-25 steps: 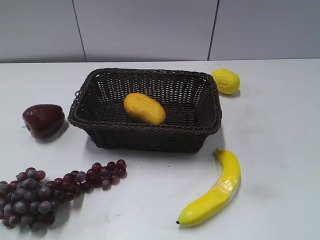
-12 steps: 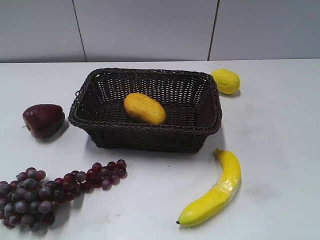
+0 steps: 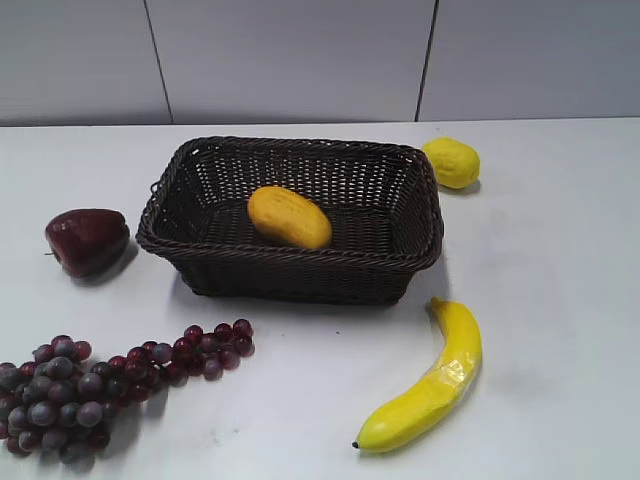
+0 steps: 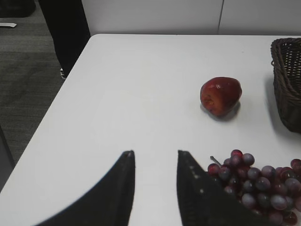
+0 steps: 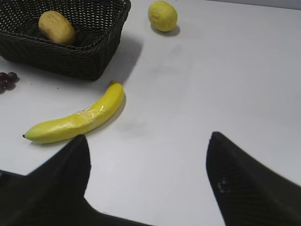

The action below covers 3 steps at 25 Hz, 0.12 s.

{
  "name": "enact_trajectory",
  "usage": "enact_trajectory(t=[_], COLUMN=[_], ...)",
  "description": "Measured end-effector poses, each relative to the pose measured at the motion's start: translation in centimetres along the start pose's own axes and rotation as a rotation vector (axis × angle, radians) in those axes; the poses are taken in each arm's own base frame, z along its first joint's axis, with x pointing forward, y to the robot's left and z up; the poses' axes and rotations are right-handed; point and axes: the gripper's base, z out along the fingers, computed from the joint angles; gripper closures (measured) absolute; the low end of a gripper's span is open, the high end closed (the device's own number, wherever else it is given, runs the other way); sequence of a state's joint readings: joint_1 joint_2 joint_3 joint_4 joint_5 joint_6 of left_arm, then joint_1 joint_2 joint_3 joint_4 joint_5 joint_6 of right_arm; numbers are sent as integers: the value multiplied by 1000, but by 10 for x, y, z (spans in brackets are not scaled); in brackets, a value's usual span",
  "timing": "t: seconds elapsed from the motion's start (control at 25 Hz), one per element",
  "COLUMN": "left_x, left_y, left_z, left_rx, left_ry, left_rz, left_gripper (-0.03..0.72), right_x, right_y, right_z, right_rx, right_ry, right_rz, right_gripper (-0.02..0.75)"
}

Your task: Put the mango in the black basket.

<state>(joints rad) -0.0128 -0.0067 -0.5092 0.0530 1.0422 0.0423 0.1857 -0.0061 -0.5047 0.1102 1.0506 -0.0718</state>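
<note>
The orange-yellow mango (image 3: 289,217) lies inside the black basket (image 3: 412,262), on its floor a little left of centre. It also shows in the right wrist view (image 5: 56,27), inside the basket (image 5: 96,49). Neither gripper appears in the exterior view. My left gripper (image 4: 155,153) is open and empty over bare table, left of the grapes. My right gripper (image 5: 148,136) is wide open and empty over bare table, right of the banana. The basket's left end shows in the left wrist view (image 4: 287,80).
A dark red apple (image 3: 87,240) lies left of the basket. A bunch of purple grapes (image 3: 90,385) is at the front left. A yellow banana (image 3: 430,385) lies at the front right. A lemon (image 3: 452,162) sits behind the basket's right corner. The table's left edge (image 4: 51,108) shows in the left wrist view.
</note>
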Motion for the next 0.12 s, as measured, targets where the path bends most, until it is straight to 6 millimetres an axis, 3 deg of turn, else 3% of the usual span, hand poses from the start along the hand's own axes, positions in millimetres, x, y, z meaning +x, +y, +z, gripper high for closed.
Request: enact_trajectory(t=[0.12], left_x=[0], left_y=[0], left_z=[0], left_rx=[0], left_ry=[0], left_rz=[0], left_gripper=[448], right_x=[0], right_y=[0], right_z=[0], right_rx=[39], right_ry=[-1], right_rz=[19], right_gripper=[150])
